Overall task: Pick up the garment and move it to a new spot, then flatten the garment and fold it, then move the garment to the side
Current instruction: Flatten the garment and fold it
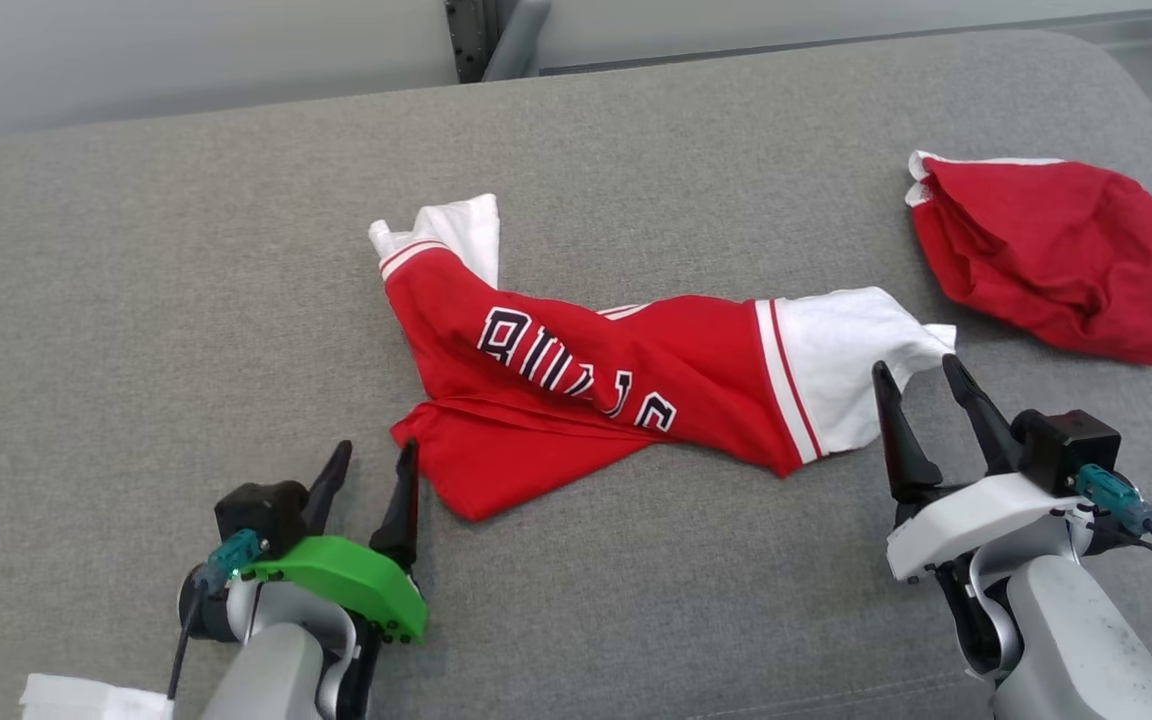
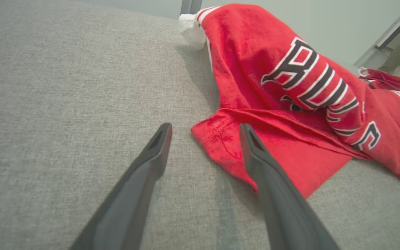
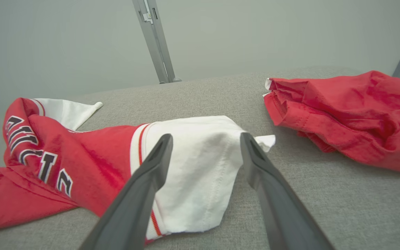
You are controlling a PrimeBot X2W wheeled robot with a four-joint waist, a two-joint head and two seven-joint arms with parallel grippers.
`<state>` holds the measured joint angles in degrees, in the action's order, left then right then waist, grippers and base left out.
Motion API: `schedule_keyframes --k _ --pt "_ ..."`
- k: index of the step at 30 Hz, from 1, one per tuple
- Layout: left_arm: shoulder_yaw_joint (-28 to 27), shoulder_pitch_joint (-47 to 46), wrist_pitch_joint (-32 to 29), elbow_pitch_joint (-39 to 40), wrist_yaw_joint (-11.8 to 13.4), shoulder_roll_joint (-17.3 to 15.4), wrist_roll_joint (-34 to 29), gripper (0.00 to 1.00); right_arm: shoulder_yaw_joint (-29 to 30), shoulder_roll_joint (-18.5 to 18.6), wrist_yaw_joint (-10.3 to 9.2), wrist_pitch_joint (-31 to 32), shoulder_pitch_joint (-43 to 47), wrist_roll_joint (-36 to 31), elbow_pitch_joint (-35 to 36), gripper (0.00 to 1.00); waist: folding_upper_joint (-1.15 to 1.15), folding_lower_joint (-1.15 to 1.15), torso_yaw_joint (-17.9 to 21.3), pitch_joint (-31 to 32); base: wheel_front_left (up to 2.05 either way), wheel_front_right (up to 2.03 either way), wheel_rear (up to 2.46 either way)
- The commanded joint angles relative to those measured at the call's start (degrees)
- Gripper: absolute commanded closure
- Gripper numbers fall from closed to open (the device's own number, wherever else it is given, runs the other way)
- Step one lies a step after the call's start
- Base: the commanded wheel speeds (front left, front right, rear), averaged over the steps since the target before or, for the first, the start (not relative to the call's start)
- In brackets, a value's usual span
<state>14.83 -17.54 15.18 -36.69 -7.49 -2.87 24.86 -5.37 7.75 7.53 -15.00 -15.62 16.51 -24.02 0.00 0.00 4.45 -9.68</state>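
The garment [image 1: 616, 390] is a red jersey with white sleeves and dark lettering, lying crumpled in the middle of the grey cushioned surface [image 1: 186, 280]. My left gripper [image 1: 376, 447] stands open just left of its lower red corner; in the left wrist view that red hem corner [image 2: 221, 146] lies between the open fingers of the left gripper [image 2: 205, 126]. My right gripper [image 1: 914, 365] is open at the garment's right end. In the right wrist view the white sleeve [image 3: 200, 173] lies between and under the open fingers of the right gripper [image 3: 206, 136]. Neither gripper holds anything.
A second, plain red garment [image 1: 1046, 255] lies bunched at the back right, close to the white sleeve's tip. A metal post [image 1: 496, 35] rises behind the surface's far edge. A white object [image 1: 86, 700] sits at the lower left corner.
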Motion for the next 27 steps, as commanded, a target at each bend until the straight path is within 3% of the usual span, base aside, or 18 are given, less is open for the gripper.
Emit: schedule_keyframes --k 1,9,10,11,12,13,18,21,26,27 --pt "-0.97 -2.23 -0.03 -2.34 0.01 -0.58 -0.31 0.0 -0.21 -0.15 -0.09 -0.17 -0.69 0.31 0.43 0.0 0.0 0.0 2.49 -2.49 0.0 0.0 0.0" --pt "1.09 -6.41 -0.04 -9.37 0.01 -1.06 2.23 0.0 -0.05 -0.65 -0.09 -0.17 -0.58 0.79 1.36 0.0 0.0 0.0 4.35 -3.61 0.0 0.0 0.0" --pt "1.91 -6.59 -0.05 -9.39 0.01 -1.09 2.52 0.06 0.0 -0.74 -0.08 -0.17 -0.42 0.71 1.4 0.0 0.0 0.0 4.35 -3.67 0.0 0.0 0.0" --pt "2.96 -6.78 -0.05 -9.35 0.01 -1.15 2.6 0.51 0.09 -0.74 -0.09 -0.17 -0.28 0.69 1.36 0.0 0.0 0.0 4.29 -3.68 0.0 0.0 0.0" --pt "2.96 -6.78 -0.05 -9.35 0.01 -1.15 2.6 0.51 0.09 -0.74 -0.09 -0.17 -0.28 0.69 1.36 0.0 0.0 0.0 4.29 -3.68 0.0 0.0 0.0" --pt "3.86 -6.87 -0.06 -9.15 0.01 -1.18 2.91 0.97 0.17 -0.71 -0.09 -0.17 -0.23 0.72 1.32 0.0 0.0 0.0 4.2 -3.67 0.0 0.0 0.0" --pt "5.21 -6.14 -0.03 -2.7 0.01 -2.54 2.38 1.0 0.56 -1.01 -0.08 -0.17 -0.22 1.01 1.54 0.0 0.0 0.0 2.69 -3.04 0.0 0.0 0.0" --pt "2.45 -4.63 -0.02 3.43 0.01 -2.84 1.65 1.0 1.03 -1.17 -0.08 -0.17 0.28 1.34 1.38 0.0 0.0 0.0 1.07 -1.95 0.0 0.0 0.0" --pt "-0.02 -3.22 -0.01 15.62 0.01 -4.8 -3.78 1.0 1.34 -2.11 -0.08 -0.17 1.1 2.35 0.82 0.0 0.0 0.0 -1.98 0.32 0.0 0.0 0.0" --pt "0.96 -2.48 -0.03 20.94 0.01 -5.86 -6.33 1.0 1.23 -2.47 -0.08 -0.17 1.63 2.47 0.49 0.0 0.0 0.0 -2.93 1.31 0.0 0.0 0.0"
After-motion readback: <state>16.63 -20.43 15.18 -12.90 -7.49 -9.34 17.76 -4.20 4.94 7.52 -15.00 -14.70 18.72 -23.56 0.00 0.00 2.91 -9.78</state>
